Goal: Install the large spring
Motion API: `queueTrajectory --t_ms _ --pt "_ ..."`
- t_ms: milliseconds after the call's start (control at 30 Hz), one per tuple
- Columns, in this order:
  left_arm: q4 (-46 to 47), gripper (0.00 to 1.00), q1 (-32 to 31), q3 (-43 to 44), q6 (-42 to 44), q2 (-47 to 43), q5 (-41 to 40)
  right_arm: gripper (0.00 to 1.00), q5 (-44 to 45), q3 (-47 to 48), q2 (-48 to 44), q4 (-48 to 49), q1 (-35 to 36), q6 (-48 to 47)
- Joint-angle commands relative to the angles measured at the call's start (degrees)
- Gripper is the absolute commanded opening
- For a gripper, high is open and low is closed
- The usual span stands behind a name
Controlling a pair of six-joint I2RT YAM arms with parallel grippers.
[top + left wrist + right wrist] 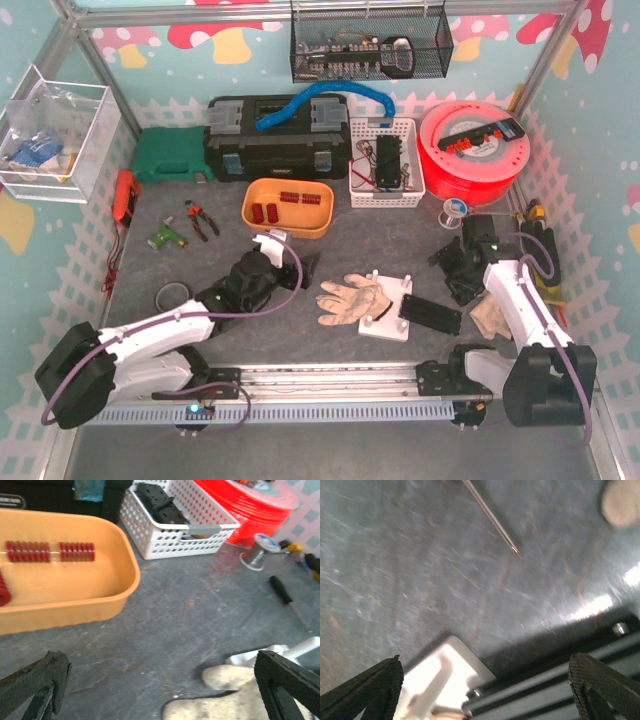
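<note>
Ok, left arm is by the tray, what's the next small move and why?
Probably ease the left gripper forward over the tray rim toward the red springs. Its jaws stand open and empty just short of the tray, and the white fixture shows no spring yet.

You have the orange plastic tray [288,229] holding red coil springs [303,197] behind the white pegged fixture plate [388,300], with the worn fabric glove [345,297] just left of it.
</note>
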Motion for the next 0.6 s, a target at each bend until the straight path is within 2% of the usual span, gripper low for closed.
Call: queueTrajectory --t_ms 0,100,267,567 --pt "6.8 0.99 -1.7 -3.0 7.6 1.5 -9.7 0.9 -3.6 -2.9 -4.0 -7.7 1.0 6.6" --pt "5.6 0.99 -1.8 -1.5 8.0 2.8 -10.2 0.88 -3.2 -4.9 -7.6 -8.3 1.4 9.9" --pt "4.9 0.99 -2.1 -1.4 8.8 2.3 -10.6 0.85 -7.3 -10.2 -11.7 -3.8 1.6 15.0" --pt "5.1 0.99 -2.1 -2.6 9.4 -0.6 -12.7 0.91 -9.7 -13.5 -11.1 -1.4 2.7 18.2"
